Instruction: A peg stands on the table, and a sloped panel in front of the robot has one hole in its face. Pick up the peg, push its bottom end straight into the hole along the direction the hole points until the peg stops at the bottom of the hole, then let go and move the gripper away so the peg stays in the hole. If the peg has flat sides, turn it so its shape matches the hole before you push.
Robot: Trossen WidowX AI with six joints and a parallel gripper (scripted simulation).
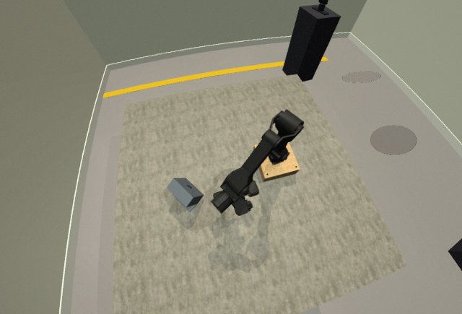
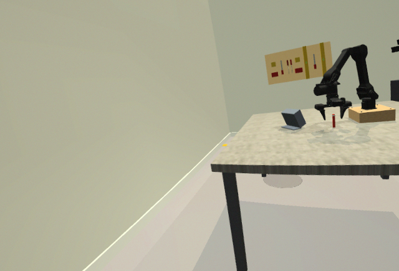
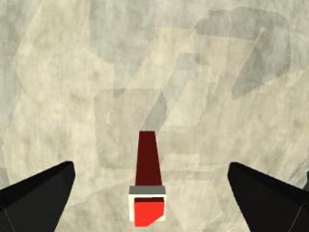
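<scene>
A red peg (image 2: 333,121) (image 3: 149,177) with a grey band near its top stands upright on the table; its top face looks square with one cut corner. My gripper (image 1: 233,206) (image 2: 333,116) (image 3: 153,170) is open and empty, pointing down right above the peg. One finger is on either side of the peg, and the fingertips reach about as low as its top. In the top view the gripper hides the peg. The grey sloped panel (image 1: 184,192) (image 2: 293,118) stands to the left of the gripper, with a dark slot-like hole (image 1: 189,186) in its face.
The arm is mounted on a wooden base block (image 1: 279,170) (image 2: 372,113). A tall black pillar (image 1: 311,42) with a camera arm stands at the far corner. A tan board (image 2: 298,63) hangs on the back wall. The table's front edge (image 2: 290,168) is well short of the peg.
</scene>
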